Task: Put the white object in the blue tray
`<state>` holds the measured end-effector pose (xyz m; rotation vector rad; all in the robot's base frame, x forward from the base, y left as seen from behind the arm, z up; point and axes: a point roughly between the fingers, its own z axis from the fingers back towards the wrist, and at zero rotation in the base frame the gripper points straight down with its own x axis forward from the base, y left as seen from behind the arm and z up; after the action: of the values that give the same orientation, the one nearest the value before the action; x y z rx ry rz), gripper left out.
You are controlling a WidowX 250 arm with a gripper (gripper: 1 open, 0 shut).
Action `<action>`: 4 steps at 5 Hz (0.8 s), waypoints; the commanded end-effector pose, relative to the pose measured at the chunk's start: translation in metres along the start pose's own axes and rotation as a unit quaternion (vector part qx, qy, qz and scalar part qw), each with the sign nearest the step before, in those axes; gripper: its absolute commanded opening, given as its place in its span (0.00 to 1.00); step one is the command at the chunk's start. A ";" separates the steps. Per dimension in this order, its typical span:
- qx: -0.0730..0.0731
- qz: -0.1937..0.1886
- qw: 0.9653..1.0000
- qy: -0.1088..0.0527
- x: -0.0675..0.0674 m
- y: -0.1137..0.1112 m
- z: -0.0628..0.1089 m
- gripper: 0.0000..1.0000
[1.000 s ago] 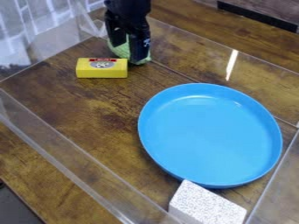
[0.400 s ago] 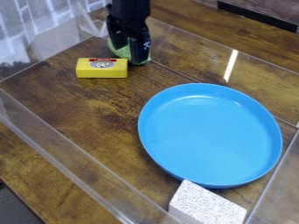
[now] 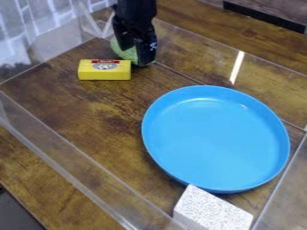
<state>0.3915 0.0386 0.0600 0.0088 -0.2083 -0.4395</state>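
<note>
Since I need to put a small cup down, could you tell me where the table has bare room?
The clearest patch is the brown wood between the yellow block and the blue tray. It looks crowded at the far end, where the dark hand overlaps the green object.

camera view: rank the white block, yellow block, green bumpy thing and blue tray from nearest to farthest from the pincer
1. green bumpy thing, right by the pincer
2. yellow block, just to its left in the picture
3. blue tray, lower right
4. white block, bottom edge, past the tray
</note>
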 end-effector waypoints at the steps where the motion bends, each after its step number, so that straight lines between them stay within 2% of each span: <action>1: 0.020 0.006 0.999 -0.035 0.010 0.015 0.018 1.00; 2: 0.018 0.004 0.999 -0.041 0.012 0.016 0.017 1.00; 3: 0.016 0.005 0.999 -0.044 0.011 0.018 0.017 0.00; 4: 0.019 0.004 0.999 -0.043 0.009 0.021 0.021 0.00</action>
<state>0.3950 0.0428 0.0614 -0.0064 -0.2408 -0.4460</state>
